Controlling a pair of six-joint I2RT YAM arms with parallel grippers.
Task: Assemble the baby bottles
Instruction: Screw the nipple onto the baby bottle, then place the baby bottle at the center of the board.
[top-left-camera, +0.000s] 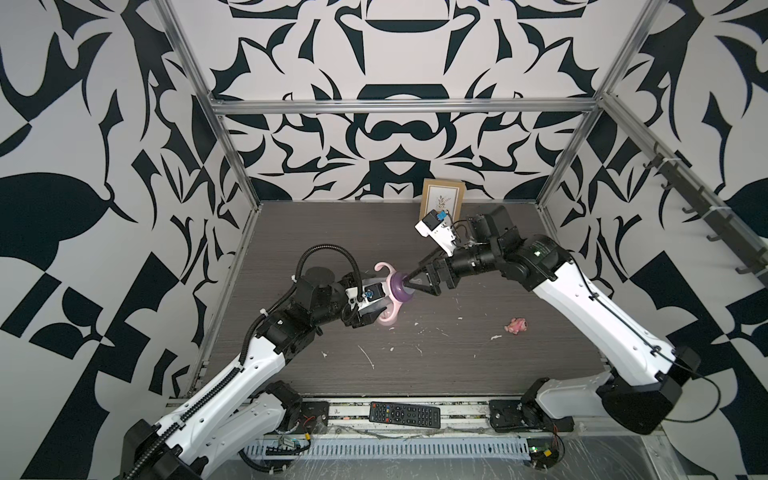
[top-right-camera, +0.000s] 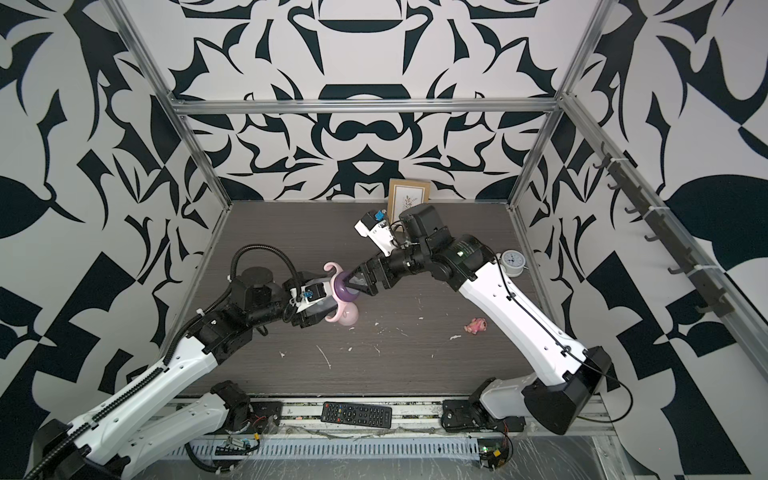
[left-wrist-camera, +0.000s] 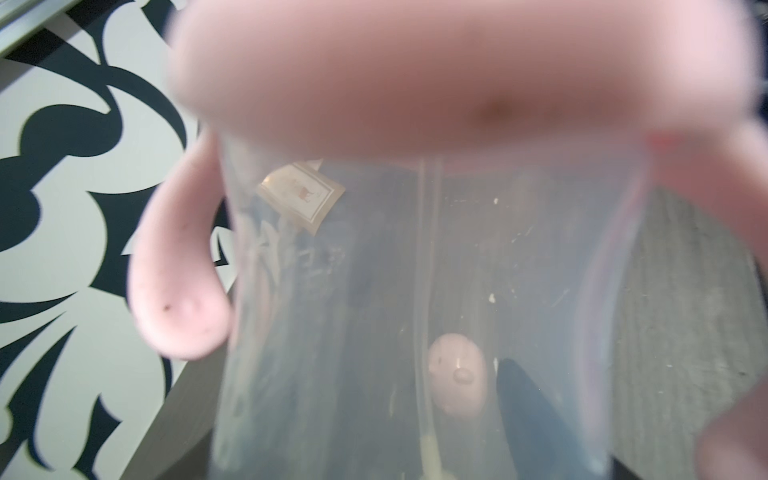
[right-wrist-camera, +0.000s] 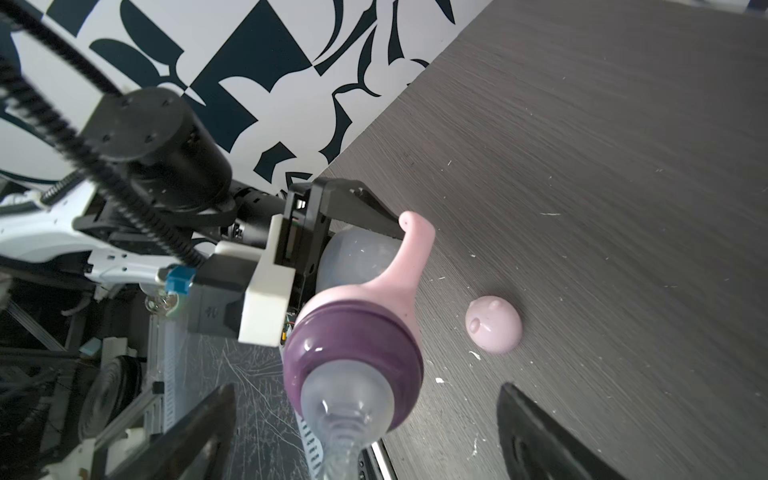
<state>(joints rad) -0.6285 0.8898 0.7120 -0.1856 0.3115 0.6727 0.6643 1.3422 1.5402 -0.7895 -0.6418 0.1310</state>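
table | pink cap | pink toy | clock | frame | white scraps, perhaps glue

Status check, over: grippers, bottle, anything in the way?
Left gripper shut on bottle, held sideways. Right gripper open, jaws astride the nipple. Purple collar on; pink cap loose on table. Nothing seen in the way.

This is a robotics lab test cell, not a lived-in room. An aluminium frame boxes in a wood-grain desk, and black-and-white patterned panels cover the walls. Two robot arms, left and right, are mounted on a rail along the desk's front edge. A slotted cable duct, loose wiring and a bare circuit board sit just beyond it. The only homely things are a picture frame, a remote control and a clock.
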